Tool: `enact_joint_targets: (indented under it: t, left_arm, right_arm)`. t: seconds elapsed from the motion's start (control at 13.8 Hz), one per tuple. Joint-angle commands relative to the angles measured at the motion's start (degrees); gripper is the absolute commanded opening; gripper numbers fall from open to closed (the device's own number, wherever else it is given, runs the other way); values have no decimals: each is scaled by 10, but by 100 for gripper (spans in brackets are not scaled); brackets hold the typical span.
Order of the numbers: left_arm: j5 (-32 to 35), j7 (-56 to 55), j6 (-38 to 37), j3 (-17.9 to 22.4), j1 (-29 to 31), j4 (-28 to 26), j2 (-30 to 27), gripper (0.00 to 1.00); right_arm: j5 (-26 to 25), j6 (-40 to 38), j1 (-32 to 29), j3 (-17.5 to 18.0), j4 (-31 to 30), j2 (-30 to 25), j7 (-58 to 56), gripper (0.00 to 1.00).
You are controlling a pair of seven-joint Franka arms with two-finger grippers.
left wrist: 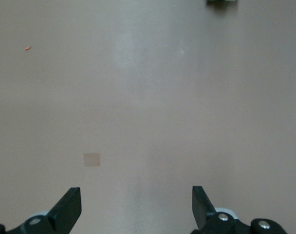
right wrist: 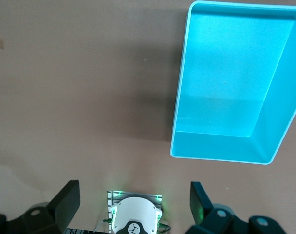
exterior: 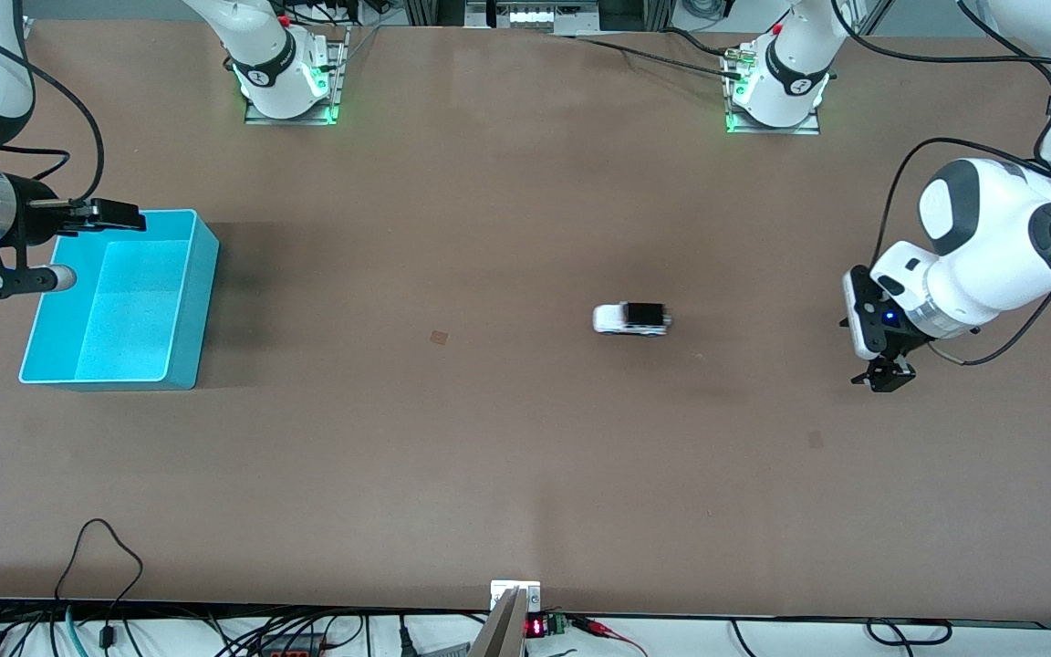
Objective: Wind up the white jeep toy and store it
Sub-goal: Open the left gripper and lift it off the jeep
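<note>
Bench (exterior: 507,474): brown, matt surface; a small pale patch (exterior: 439,338) is noted near mid-bench.
White jeep toy (exterior: 631,318): found on the bench, roughly mid-bench, toward the left arm's end. Seen upright on its wheels, lying side-on to the front cam. Body white, with bonnet end toward the right arm's end of the bench; roof/rear top black; dark wheels just visible at the lower edge. Touched by neither claw. Far smaller than the bin. Only a dark sliver of it (left wrist: 222,2) is caught at the edge of the left wrist view; no detail can be read there.
Turquoise bin (exterior: 124,301): open-topped, rectangular, set at the right arm's end of the bench, well apart from the toy. Interior seen in the right wrist view (right wrist: 235,83); nothing is seen in it.
Left claw (exterior: 886,374): held well above bare bench at the left arm's end, apart from the toy. Fingers (left wrist: 67,207) seen spread wide, nothing between them.
Right claw (exterior: 119,216): held over the rim of the bin on the side toward the bases, arm lying approx. horizontal. Fingers (right wrist: 65,197) seen apart, nothing gripped.
</note>
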Motion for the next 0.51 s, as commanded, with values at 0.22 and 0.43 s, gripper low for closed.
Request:
enact_joint_targets:
  t: [0.22,0.43]
  left_arm:
    - [-12,-275,-100,9,-25,43,-31,100]
    - [-13,-429,-121,10,-26,59,-32,100]
  right_arm:
    - [11,-12,-4,0,6,0,7,100]
    - [10,-12,-5,0,4,0,7,100]
